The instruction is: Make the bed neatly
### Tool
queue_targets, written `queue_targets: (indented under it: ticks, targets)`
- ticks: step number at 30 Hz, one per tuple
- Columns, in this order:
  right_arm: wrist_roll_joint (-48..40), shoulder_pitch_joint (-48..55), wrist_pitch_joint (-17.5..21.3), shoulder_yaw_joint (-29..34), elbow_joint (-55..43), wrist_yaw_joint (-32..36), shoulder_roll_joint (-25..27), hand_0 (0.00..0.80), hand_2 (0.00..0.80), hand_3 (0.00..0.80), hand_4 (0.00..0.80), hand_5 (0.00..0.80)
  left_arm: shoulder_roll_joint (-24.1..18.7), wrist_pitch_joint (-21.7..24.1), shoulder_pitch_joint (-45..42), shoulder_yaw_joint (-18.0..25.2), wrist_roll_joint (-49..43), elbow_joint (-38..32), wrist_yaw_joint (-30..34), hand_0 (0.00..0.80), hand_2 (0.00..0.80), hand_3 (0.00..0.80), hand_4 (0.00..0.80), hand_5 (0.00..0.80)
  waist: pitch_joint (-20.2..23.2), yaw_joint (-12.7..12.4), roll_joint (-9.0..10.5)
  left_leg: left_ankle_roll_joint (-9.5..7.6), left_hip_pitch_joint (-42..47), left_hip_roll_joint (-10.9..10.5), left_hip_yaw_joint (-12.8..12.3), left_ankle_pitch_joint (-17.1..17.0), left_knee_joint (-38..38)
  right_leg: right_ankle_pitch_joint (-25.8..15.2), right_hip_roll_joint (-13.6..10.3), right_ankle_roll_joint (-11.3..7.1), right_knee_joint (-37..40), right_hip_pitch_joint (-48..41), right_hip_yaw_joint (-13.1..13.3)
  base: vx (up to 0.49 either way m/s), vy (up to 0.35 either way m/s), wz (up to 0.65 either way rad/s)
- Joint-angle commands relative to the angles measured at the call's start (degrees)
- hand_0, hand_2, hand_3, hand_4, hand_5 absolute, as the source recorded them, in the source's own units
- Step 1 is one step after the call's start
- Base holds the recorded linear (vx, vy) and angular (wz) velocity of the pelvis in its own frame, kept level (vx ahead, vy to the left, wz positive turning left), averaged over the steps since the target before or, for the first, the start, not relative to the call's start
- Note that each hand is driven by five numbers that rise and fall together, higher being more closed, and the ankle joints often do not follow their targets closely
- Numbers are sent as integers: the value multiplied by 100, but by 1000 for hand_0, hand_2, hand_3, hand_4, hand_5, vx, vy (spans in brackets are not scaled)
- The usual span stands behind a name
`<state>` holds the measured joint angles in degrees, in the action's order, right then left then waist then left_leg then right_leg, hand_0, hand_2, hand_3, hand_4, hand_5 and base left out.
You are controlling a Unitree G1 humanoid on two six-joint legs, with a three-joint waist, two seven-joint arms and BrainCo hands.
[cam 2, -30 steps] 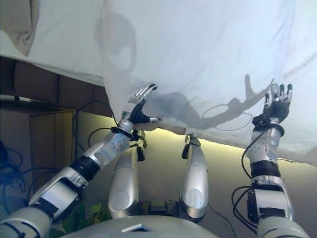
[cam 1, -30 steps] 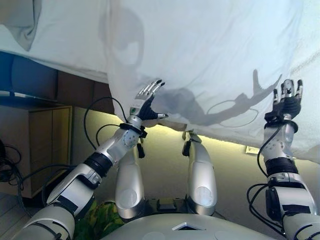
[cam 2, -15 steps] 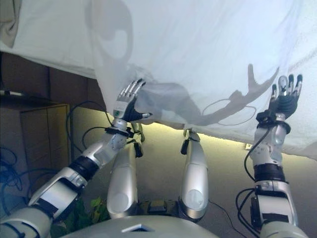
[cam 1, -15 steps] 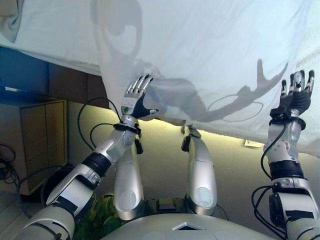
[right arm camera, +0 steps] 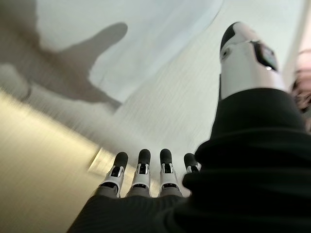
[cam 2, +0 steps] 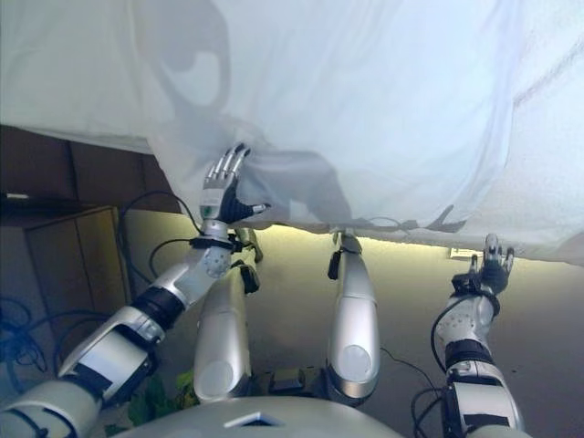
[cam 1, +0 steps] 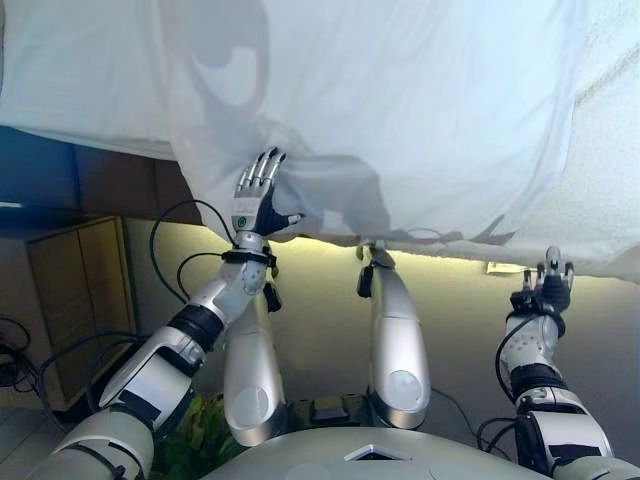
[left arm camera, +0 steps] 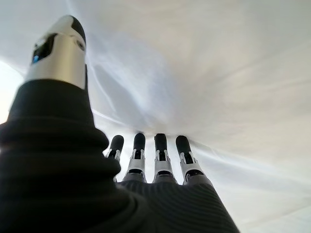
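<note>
A white sheet (cam 1: 400,110) covers the bed and hangs over its near edge across both eye views. My left hand (cam 1: 256,196) is open, its straight fingers (left arm camera: 160,145) against the hanging fold of the sheet left of centre. My right hand (cam 1: 545,290) is open too, low at the right, just below the sheet's bottom edge and apart from it. In the right wrist view its straight fingers (right arm camera: 141,170) point at the sheet's edge and the floor beneath it. Neither hand holds any cloth.
A wooden cabinet (cam 1: 70,290) stands at the left beside the bed. A dark bed base (cam 1: 110,180) shows under the sheet at the left. A lit strip (cam 1: 440,262) runs along the bed's underside.
My right hand has dropped from the sheet's face to below its bottom edge. My left hand has shifted slightly down along the sheet. The view has shifted too.
</note>
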<state>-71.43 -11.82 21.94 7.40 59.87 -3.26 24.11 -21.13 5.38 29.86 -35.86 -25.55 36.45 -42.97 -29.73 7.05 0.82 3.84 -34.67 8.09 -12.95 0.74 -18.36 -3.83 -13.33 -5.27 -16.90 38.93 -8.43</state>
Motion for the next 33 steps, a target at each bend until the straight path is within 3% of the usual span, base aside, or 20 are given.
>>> queue_targets:
  ticks: [1,9,17,18,19,20,33]
  targets:
    - [-536,352,-315,422,627,356,608,0,0,0,0,0,191,111,196,184,103,47,-216,0,0,0,0,0,-6,102,-141,248,-360,221,203,-618,111,-86,-442,-595,-147,-164,-45,-5,51,-11]
    - [-898,508,-864,553,1837,665,753,0,0,0,0,0,379,25,455,153,283,219,-488,0,0,0,0,0,-6,242,-245,276,-241,231,79,-655,248,-41,-411,-568,-104,-172,98,4,60,-3]
    - [-847,514,-827,755,1886,831,958,0,0,0,0,0,586,-505,667,102,491,633,-426,0,0,0,0,0,-6,436,-342,317,-146,228,-76,-721,397,18,-429,-546,-113,-128,242,22,79,-3]
    - [-864,506,-804,766,1875,843,982,0,0,0,0,0,627,-595,678,71,530,692,-340,138,138,138,138,138,-6,453,-360,315,-145,219,-81,-723,408,21,-440,-544,-116,-115,258,17,62,0]
    - [-857,493,-750,765,1843,825,994,0,0,0,0,0,669,-679,696,31,592,765,-294,587,587,587,587,587,-6,476,-376,317,-143,215,-87,-724,410,30,-450,-544,-134,-97,280,19,59,3]
    - [-832,477,-721,769,1818,807,1003,0,0,0,0,0,693,-713,716,10,632,821,-269,800,800,800,800,800,-6,494,-382,320,-139,216,-98,-728,420,36,-454,-542,-143,-88,290,23,66,2]
    - [-841,433,-163,742,1702,869,876,0,0,0,0,0,897,-782,967,-14,813,1060,-448,800,800,800,800,800,-6,677,-491,344,-200,270,-246,-811,508,59,-461,-495,-225,159,465,13,38,-5]
